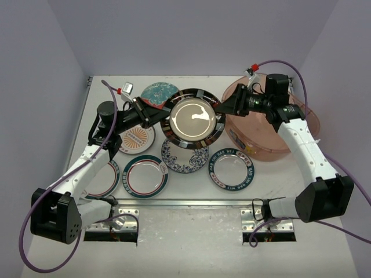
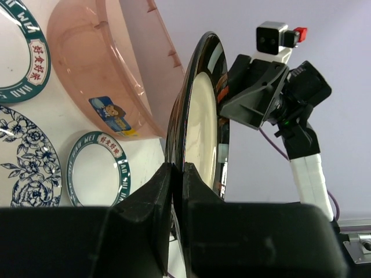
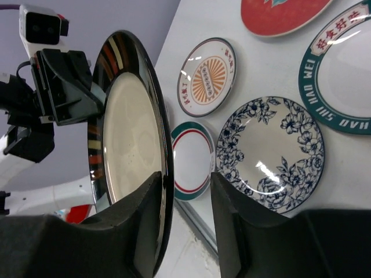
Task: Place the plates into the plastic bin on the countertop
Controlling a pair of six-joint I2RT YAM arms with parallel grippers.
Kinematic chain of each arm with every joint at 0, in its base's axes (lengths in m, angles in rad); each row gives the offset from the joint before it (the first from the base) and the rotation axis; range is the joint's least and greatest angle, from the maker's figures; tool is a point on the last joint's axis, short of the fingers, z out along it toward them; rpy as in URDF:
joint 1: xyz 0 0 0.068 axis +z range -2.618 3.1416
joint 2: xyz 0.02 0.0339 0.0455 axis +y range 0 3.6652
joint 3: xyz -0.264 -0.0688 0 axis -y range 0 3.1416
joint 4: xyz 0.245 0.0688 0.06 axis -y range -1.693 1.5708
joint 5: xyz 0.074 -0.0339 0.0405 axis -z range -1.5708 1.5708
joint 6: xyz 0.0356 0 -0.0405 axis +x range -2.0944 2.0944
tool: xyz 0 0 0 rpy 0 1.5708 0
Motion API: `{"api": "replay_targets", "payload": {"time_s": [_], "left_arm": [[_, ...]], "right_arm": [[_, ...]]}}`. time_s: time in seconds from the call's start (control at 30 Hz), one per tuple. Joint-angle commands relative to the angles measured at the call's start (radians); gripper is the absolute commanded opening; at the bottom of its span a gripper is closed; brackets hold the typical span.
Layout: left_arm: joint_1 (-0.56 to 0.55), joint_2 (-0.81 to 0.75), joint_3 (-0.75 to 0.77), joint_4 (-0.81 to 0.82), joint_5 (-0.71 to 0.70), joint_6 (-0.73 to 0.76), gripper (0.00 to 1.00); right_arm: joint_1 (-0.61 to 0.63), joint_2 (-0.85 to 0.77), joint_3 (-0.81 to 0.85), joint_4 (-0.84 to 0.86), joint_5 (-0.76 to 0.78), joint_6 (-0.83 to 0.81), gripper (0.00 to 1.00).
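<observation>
The black-rimmed plate [image 1: 192,119] is held aloft beside the plastic bin [image 1: 261,149], its rim pinched by the left claw [image 1: 160,117] and straddled by the open-spread right claw [image 1: 222,109]. No plate is seen binned; the other plates [image 1: 185,155] are left lying on the worktop [image 1: 284,180].

Plain pale lavender walls [image 1: 191,35] on three sides, soft even light, white countertop [image 1: 272,174] with a metal front edge [image 1: 191,202]
</observation>
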Motion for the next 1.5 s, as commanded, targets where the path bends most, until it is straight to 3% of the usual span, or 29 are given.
{"api": "replay_targets", "payload": {"time_s": [0.0,0.03,0.1,0.13,0.17,0.2,0.23,0.3,0.33,0.37,0.4,0.5,0.6,0.73,0.97,1.27,1.47], "left_arm": [[-0.005,-0.007,0.026,0.274,0.007,-0.105,0.0],[-0.005,-0.001,0.029,0.283,0.007,-0.107,0.0],[-0.005,0.01,0.032,0.292,0.001,-0.111,0.0],[-0.005,0.013,0.034,0.293,-0.001,-0.111,0.0],[-0.005,0.014,0.038,0.293,-0.002,-0.111,0.0],[-0.005,0.013,0.044,0.288,-0.006,-0.105,0.1],[-0.005,0.01,0.054,0.271,-0.017,-0.091,0.41],[-0.004,-0.007,0.103,0.135,-0.085,-0.004,0.75],[-0.004,-0.016,0.134,-0.034,-0.128,0.102,0.98],[-0.004,-0.026,0.169,-0.144,-0.185,0.113,1.0],[-0.001,-0.048,0.231,-0.341,-0.324,0.211,1.0],[0.019,-0.136,0.255,-0.526,-0.558,0.343,1.0],[0.03,-0.238,0.183,-0.556,-0.615,0.438,1.0],[0.03,-0.277,0.11,-0.598,-0.587,0.537,1.0],[0.03,-0.314,-0.068,-0.554,-0.433,0.558,1.0],[0.03,-0.385,-0.153,-0.522,-0.37,0.536,1.0],[0.03,-0.404,-0.176,-0.526,-0.363,0.535,1.0]], "right_arm": [[-0.004,-0.028,-0.06,0.146,-0.195,0.08,0.38],[-0.004,-0.023,-0.076,0.154,-0.213,0.087,0.33],[-0.005,-0.021,-0.093,0.171,-0.234,0.098,0.07],[-0.007,-0.023,-0.098,0.173,-0.231,0.101,0.0],[-0.013,-0.027,-0.102,0.172,-0.226,0.106,0.0],[-0.025,-0.035,-0.108,0.173,-0.219,0.115,0.0],[-0.046,-0.051,-0.115,0.172,-0.198,0.132,0.0],[-0.103,-0.079,-0.128,0.173,-0.158,0.176,0.0],[-0.152,-0.1,-0.136,0.171,-0.115,0.195,0.0],[-0.203,-0.103,-0.141,0.163,-0.111,0.212,0.0],[-0.275,-0.13,-0.144,0.145,-0.051,0.247,0.0],[-0.405,-0.196,-0.168,0.103,0.138,0.339,0.0],[-0.475,-0.275,-0.223,0.089,0.419,0.45,0.0],[-0.478,-0.305,-0.273,0.096,0.736,0.597,0.0],[-0.454,-0.217,-0.374,0.311,0.818,0.67,0.0],[-0.368,-0.073,-0.342,0.362,0.917,0.597,0.0],[-0.308,0.026,-0.31,0.405,0.961,0.525,0.1]]}}
